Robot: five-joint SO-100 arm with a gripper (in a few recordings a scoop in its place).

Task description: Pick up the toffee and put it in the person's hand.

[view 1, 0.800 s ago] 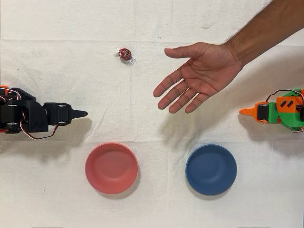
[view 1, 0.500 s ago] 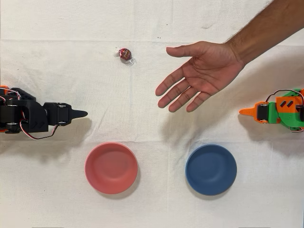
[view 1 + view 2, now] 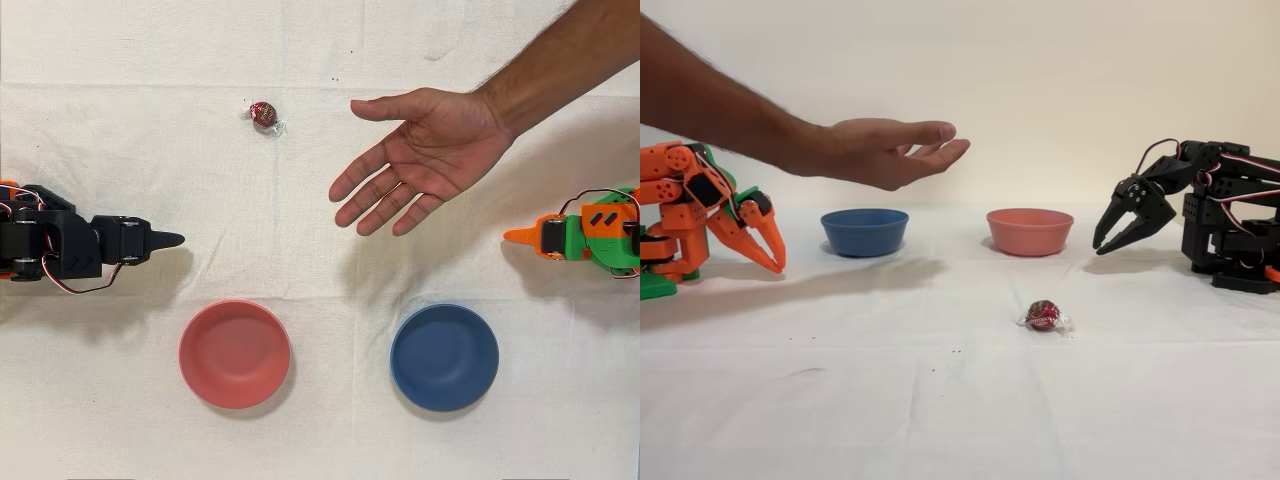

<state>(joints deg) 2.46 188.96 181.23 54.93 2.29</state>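
Observation:
The toffee is a small red-wrapped candy with clear twisted ends, lying alone on the white cloth; in the fixed view the toffee sits in front of the bowls. The person's hand is held open, palm up, to the right of the candy, and in the fixed view the hand hovers above the table. My black gripper rests at the left edge, well below and left of the candy. In the fixed view the gripper points down with its tips together and nothing held.
A red bowl and a blue bowl stand side by side on the cloth, both empty; the fixed view has the red bowl just left of my gripper. The idle orange arm sits at the right edge.
The person's hand has drifted slightly to the right. My arm and the toffee have not moved.

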